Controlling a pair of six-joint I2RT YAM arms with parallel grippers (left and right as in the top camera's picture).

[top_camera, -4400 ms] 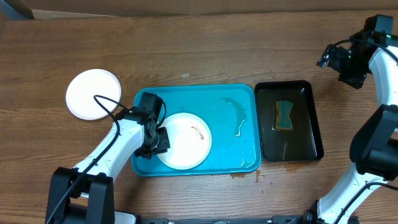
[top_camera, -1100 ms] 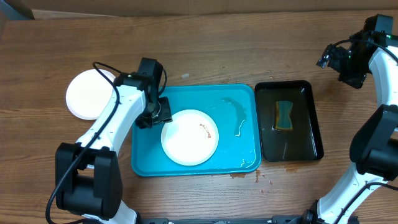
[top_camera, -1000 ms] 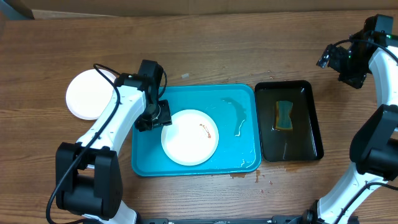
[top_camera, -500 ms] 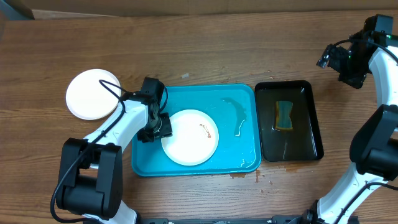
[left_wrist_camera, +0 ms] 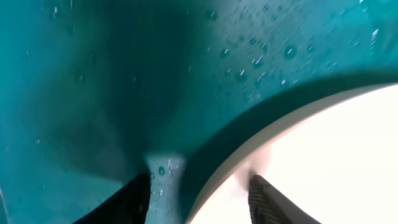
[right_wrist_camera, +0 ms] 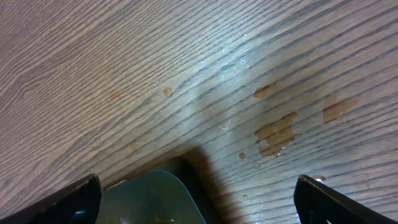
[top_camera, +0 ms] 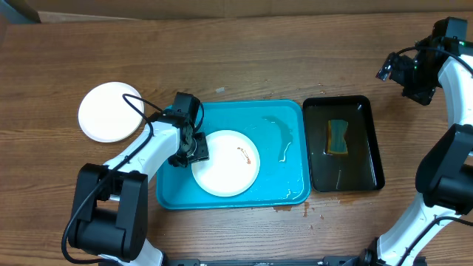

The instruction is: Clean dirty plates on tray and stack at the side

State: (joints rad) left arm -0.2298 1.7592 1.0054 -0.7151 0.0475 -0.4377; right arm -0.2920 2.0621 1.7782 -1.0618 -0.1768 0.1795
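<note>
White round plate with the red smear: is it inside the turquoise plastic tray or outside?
Inside: the white round plate lies flat within the rim of the turquoise rectangular plastic tray.

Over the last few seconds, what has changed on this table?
The left claw left the near-left edge of the round white plate, swung toward the far side of the large turquoise plastic tray, then came back. It now sits open astride the plate's left rim. The plate slid slightly right. The right claw, the sponge in the black tray and the white plate on the table stayed put.
</note>
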